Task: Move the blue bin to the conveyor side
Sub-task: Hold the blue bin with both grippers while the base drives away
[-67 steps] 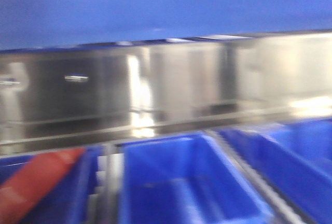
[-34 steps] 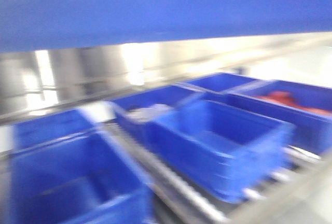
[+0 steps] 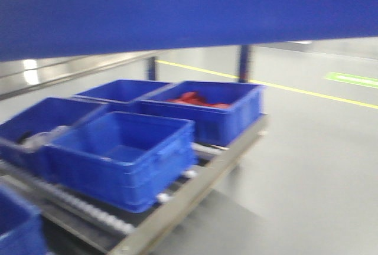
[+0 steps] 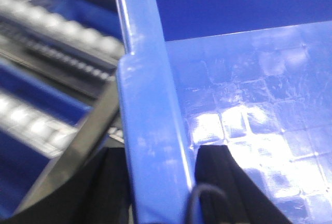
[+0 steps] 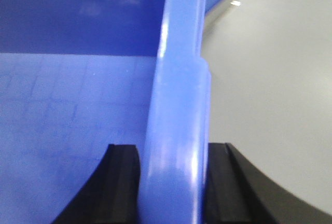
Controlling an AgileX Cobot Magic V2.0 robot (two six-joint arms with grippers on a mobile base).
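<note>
The blue bin [image 3: 177, 7] fills the top of the front view as a broad blue band, held up close to the camera. In the left wrist view its glossy floor [image 4: 249, 94] and thick rim show, and my left gripper [image 4: 161, 187] is shut on that rim, one black finger on each side. In the right wrist view my right gripper [image 5: 174, 182] is shut on the opposite rim of the bin [image 5: 78, 105], with grey floor beyond it. The conveyor side is in view.
A roller rack [image 3: 195, 196] at lower left carries several other blue tubs: an empty one in front [image 3: 124, 160], one with red items [image 3: 201, 110] behind. Grey floor with a yellow line [image 3: 307, 92] spreads to the right. White rollers [image 4: 46, 22] blur past in the left wrist view.
The front view has swung: a steel wall filled it a second ago, then the rack of tubs, which now sits at the left with open floor at right. The held bin stays across the top.
</note>
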